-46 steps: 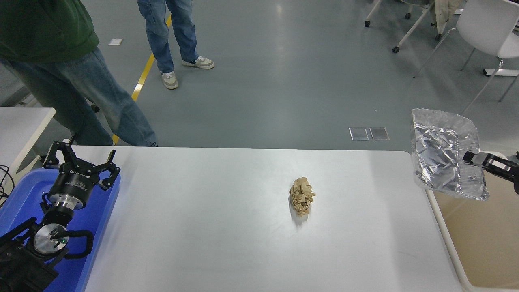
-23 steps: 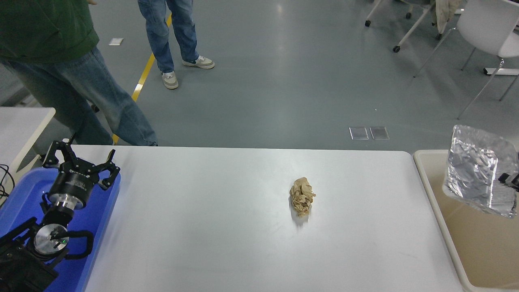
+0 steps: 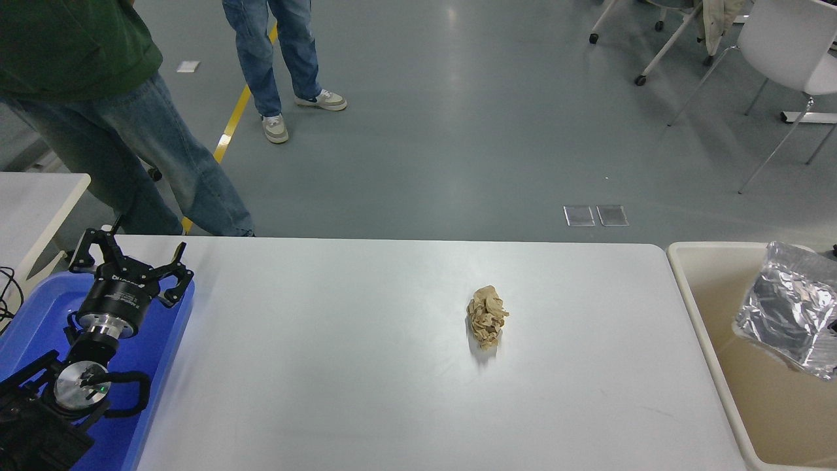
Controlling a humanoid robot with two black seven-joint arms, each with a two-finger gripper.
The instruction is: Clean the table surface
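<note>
At the lower left, closest to me, I see the left arm parked over a blue tray (image 3: 39,327), which sits at the left end of the tabletop (image 3: 340,366). The left hand (image 3: 131,265) points away from me and its black fingers (image 3: 175,278) are spread apart, with nothing between them.

The tabletop is the wide white surface that fills the middle of my view, from the blue tray on the left to a beige bin (image 3: 700,307) just beside its right edge. On it, a little right of the center, lies one crumpled brown paper ball (image 3: 487,316). It rests alone on the white surface, well apart from the tray and from the bin.

Above the bin, at the right edge of my view, I see a crumpled silver foil bag (image 3: 788,317). It is tilted, and its right part is cut off by the frame. The right hand I cannot find in view, so I cannot tell how it stands.

Behind the far edge of the tabletop is a grey floor with a yellow line (image 3: 229,131). Two persons in blue jeans stand there, one near the left corner (image 3: 150,150) and one farther back (image 3: 274,59). At the far right a white chair (image 3: 785,46) stands.
</note>
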